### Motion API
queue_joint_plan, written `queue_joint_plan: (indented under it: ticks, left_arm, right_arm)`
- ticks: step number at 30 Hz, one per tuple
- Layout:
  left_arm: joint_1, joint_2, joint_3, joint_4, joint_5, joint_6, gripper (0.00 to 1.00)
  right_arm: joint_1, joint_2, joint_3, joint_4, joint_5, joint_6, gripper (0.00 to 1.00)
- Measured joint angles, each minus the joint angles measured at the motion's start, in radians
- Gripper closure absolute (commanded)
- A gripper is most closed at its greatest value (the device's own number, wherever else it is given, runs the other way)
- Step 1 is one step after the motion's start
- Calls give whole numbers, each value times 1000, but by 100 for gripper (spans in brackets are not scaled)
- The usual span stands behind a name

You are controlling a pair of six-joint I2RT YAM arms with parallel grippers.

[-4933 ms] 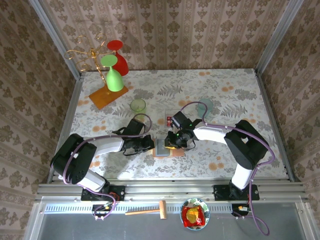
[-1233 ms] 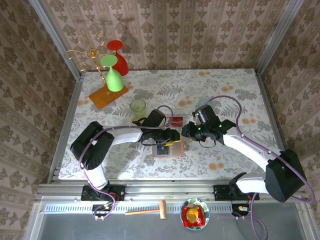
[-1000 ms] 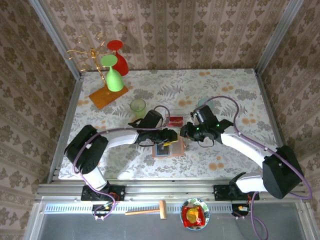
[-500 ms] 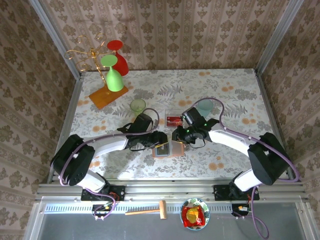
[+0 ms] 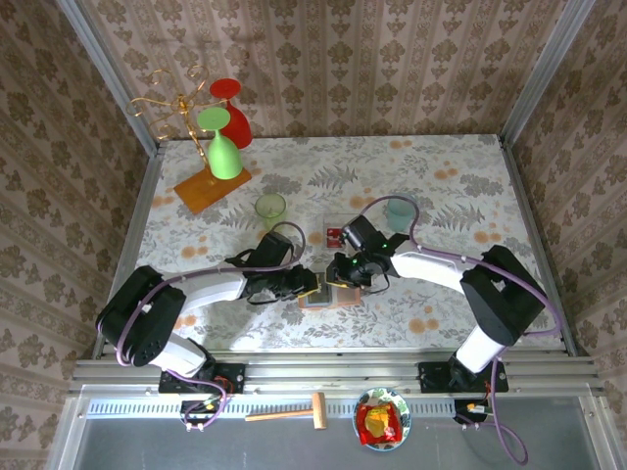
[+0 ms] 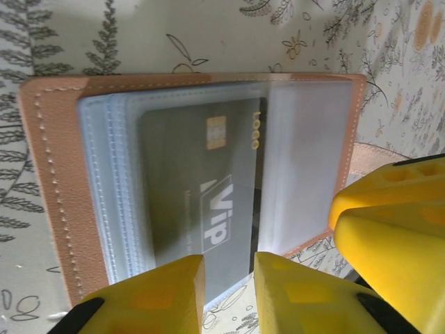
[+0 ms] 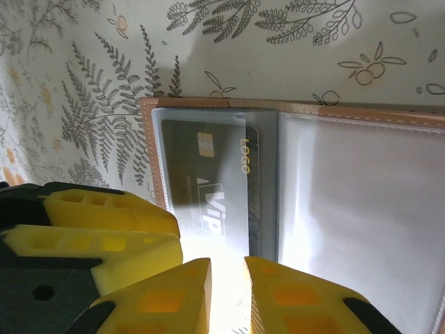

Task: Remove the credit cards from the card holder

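Seen from above, the card holder lies open and flat on the tabletop between the two arms, where both can reach it. The left gripper comes in at its left side. The right gripper sits low over its right part, probably to pin it so it cannot slide when a card is pulled.

In the left wrist view, a dark credit card sits in a clear sleeve. Its near edge reaches the narrow gap between the left jaws, which are almost closed, with no firm pinch evident.

In the right wrist view, the right jaws stand a slit apart, empty as far as can be seen. They are down at the holder's edge beside the left gripper's yellow fingers.
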Motion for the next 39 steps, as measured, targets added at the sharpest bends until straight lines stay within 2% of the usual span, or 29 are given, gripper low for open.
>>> queue_joint_plan:
  ticks: [29, 39]
  left_arm:
    - [10, 13, -6, -3, -8, 1, 77]
    - [10, 13, -6, -4, -8, 1, 77]
  right_arm:
    - [13, 99, 16, 51, -44, 21, 79]
    - [13, 115, 25, 48, -45, 19, 74]
